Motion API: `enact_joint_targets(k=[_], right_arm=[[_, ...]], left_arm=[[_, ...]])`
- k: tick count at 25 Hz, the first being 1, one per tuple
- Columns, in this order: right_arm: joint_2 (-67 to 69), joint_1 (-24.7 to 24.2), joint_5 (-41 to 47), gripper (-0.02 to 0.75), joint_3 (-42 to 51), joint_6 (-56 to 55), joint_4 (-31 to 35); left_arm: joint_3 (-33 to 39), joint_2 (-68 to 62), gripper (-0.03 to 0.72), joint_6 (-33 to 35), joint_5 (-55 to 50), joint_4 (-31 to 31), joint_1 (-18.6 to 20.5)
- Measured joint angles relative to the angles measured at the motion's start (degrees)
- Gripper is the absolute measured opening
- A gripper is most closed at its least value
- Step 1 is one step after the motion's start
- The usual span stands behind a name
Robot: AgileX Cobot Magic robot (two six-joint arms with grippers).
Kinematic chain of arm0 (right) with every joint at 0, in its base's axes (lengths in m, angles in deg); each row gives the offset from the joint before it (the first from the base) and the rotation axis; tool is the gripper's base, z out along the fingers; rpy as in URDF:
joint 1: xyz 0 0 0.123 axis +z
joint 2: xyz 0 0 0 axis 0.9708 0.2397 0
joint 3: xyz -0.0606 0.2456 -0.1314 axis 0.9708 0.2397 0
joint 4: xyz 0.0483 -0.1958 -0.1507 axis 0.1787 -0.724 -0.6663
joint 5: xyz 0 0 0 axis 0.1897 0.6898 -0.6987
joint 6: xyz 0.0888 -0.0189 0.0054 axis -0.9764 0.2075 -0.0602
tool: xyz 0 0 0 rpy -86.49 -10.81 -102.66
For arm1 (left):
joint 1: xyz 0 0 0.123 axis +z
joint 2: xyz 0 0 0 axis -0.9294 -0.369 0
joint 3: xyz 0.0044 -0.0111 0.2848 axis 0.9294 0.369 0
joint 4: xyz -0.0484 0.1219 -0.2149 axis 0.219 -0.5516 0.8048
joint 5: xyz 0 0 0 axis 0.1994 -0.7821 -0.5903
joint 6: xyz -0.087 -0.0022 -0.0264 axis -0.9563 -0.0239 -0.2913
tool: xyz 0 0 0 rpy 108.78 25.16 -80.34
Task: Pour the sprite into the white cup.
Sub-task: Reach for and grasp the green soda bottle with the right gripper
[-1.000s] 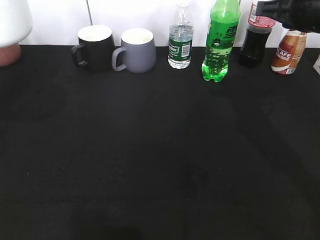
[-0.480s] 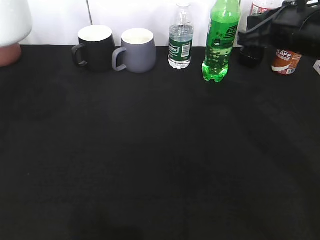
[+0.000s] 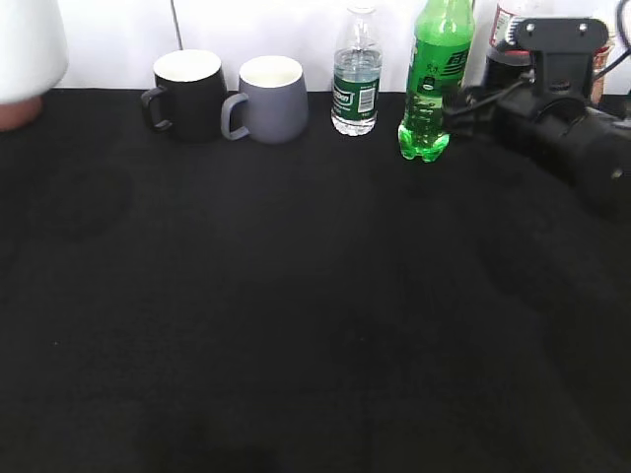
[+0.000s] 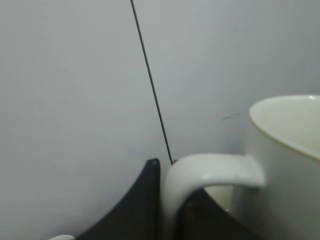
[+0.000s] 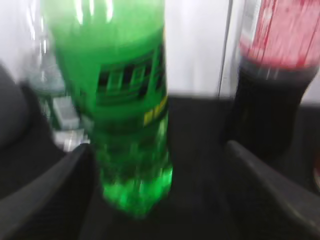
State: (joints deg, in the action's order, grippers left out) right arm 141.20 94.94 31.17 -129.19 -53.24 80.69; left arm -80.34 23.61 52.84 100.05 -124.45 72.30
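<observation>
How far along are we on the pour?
Early. The white cup is at the far left, apparently off the table, its handle close to the left wrist camera; that grip is hidden. The right gripper is open, fingers just short of the sprite, which stands upright on the table. Gripping, lifting and pouring remain.

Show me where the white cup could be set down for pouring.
The black table is bare everywhere in front of the back row. Crowded: that row along the wall, black mug, grey mug, water bottle, sprite, right gripper.
</observation>
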Motion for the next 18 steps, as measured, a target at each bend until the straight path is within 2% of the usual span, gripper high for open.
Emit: enact_joint_targets(k=[3, 5, 7, 9, 14, 18], right_arm=[[0.17, 0.00, -1.70, 0.550, 0.00, -1.78, 0.04], [0.30, 0.00, -1.70, 0.545, 0.05, -1.77, -5.56], [2.12, 0.00, -2.89, 0.561, 0.05, -1.77, -7.61], [6.00, 0.00, -5.10, 0.588, 0.05, -2.18, -7.67], [12.39, 0.00, -18.57, 0.590, 0.05, -3.16, -7.66], [15.85, 0.00, -19.58, 0.590, -3.72, -5.78, -7.80]], left_arm=[[0.00, 0.00, 0.040, 0.00, 0.05, -0.26, 0.00], [0.00, 0.00, 0.040, 0.00, 0.05, -0.26, 0.00], [0.00, 0.00, 0.040, 0.00, 0.05, -0.28, 0.00], [0.00, 0.00, 0.040, 0.00, 0.05, -0.33, 0.00], [0.00, 0.00, 0.040, 0.00, 0.11, -2.04, 0.00], [0.00, 0.00, 0.040, 0.00, 0.11, -2.17, 0.00]])
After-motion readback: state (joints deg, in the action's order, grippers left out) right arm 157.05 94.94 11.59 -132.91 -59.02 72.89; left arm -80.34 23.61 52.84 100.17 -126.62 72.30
